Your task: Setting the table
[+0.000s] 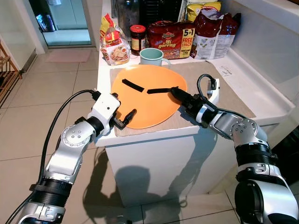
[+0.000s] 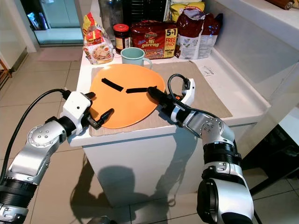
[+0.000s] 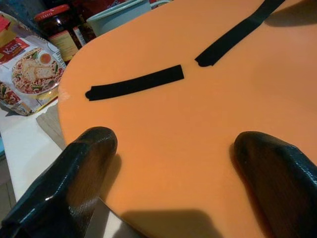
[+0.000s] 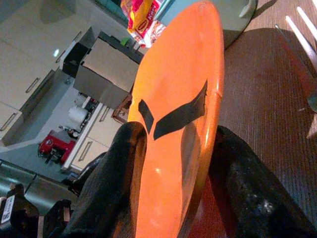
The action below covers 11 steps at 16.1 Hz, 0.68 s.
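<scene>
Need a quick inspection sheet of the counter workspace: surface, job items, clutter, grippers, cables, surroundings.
Surface: white counter with grey placemat.
Job's things: orange plate with two black tape strips, held up tilted by the right gripper; teal mug behind it.
Clutter: noodle packs, red-lid jar, snack bags.
Grippers: right gripper straddles the plate's rim; left gripper open at the near edge.
Cables: black cable along left arm; loop at right wrist.
Surroundings: tiled floor, doorway.
</scene>
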Available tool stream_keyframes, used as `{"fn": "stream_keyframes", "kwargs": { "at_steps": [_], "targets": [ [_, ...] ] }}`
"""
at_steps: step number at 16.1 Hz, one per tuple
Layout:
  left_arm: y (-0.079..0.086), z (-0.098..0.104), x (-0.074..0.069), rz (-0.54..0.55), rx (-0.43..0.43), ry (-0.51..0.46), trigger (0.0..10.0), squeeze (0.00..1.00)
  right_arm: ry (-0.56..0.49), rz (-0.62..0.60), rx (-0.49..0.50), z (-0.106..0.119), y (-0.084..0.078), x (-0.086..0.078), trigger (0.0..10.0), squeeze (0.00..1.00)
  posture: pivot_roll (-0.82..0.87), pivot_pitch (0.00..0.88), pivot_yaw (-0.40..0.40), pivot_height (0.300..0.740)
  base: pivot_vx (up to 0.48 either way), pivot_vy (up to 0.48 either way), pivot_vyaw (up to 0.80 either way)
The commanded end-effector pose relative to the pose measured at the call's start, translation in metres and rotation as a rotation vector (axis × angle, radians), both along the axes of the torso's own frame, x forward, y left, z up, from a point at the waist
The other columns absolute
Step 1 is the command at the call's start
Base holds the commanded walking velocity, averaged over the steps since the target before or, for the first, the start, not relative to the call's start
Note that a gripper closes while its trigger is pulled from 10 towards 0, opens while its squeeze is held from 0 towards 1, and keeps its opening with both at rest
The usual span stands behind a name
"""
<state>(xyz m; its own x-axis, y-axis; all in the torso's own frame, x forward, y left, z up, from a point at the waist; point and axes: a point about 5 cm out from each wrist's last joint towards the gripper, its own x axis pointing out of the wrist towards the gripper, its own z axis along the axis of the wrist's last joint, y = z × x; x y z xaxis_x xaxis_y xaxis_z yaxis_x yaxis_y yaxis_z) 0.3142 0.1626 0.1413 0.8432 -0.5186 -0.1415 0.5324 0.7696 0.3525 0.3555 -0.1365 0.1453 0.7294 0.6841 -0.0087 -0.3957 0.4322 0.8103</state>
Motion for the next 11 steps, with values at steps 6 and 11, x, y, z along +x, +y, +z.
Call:
{"fn": "stream_keyframes", "kwargs": {
  "at_steps": [6, 11],
  "targets": [
    [0.002, -0.02, -0.003, -0.004, 0.076, 0.088, 10.0, 0.0, -0.002, -0.032, -0.012, 0.007, -0.003, 0.006, 0.0, 0.0, 0.07, 0.0, -0.013, 0.74, 0.0, 0.0, 0.0],
    [0.011, 0.027, 0.006, 0.08, 0.02, -0.114, 10.0, 0.0, -0.001, -0.071, 0.0, 0.009, -0.004, 0.009, 0.0, 0.0, 0.08, 0.0, -0.013, 0.74, 0.0, 0.0, 0.0]
  ]
}}
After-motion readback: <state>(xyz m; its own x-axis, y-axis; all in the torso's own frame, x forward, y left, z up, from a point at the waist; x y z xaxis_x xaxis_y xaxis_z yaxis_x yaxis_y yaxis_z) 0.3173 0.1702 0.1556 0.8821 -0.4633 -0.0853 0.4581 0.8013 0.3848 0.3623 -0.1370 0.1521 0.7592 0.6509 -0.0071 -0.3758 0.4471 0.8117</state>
